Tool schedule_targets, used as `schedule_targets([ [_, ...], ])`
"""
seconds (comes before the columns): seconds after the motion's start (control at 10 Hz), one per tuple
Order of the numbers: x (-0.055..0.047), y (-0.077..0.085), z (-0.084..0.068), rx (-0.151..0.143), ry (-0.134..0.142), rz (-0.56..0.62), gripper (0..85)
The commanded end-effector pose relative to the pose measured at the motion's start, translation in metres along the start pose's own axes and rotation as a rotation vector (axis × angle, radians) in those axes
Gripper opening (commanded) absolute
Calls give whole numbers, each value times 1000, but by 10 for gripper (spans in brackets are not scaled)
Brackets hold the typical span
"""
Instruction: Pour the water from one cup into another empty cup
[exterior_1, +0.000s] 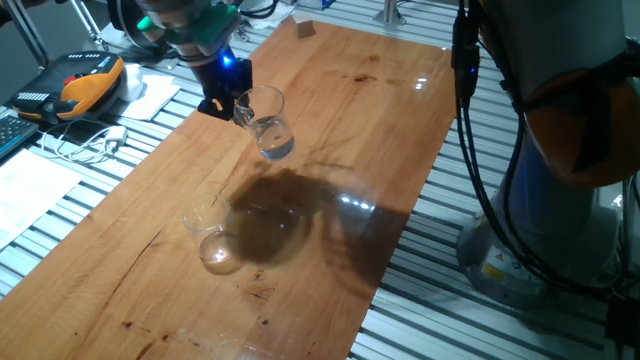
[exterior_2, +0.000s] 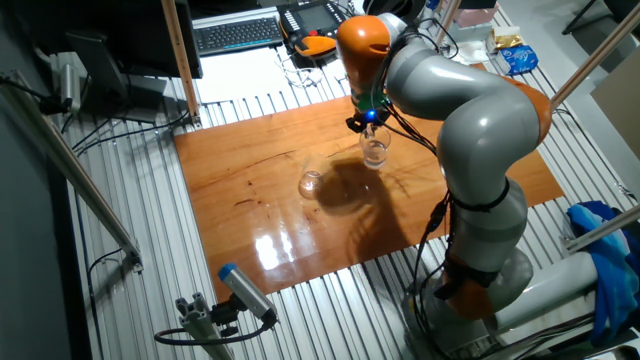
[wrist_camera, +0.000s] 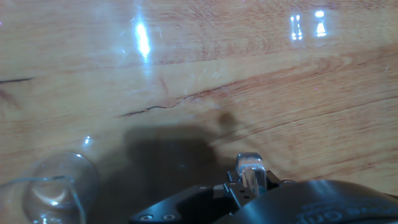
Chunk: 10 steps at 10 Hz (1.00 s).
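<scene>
The black two-finger gripper (exterior_1: 238, 108) is clamped on the looped handle of the clear glass mug (exterior_1: 267, 124), holding it up off the wooden desk (exterior_1: 330, 120) and tilted. There's a little clear water (exterior_1: 276, 147) pooled in the mug's lower end. The handleless clear glass tumbler (exterior_1: 213, 235) stands upright on the desk, well apart from the mug, nearer the front edge. In the hand view the tumbler shows at the bottom left corner (wrist_camera: 53, 193).
</scene>
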<state>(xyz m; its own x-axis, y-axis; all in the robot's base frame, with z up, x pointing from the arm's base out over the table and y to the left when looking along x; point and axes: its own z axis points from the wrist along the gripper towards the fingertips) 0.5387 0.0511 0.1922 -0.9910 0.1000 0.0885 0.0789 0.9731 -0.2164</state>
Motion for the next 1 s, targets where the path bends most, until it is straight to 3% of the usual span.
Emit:
schedule_targets([
  [0.0,1,3,-2,3,1,4,0],
  [0.3,2,18,-14,73,-8,25,0],
  [0.5,2,19,-13,76,-7,27,0],
  [0.9,2,27,-17,117,-14,39,0],
])
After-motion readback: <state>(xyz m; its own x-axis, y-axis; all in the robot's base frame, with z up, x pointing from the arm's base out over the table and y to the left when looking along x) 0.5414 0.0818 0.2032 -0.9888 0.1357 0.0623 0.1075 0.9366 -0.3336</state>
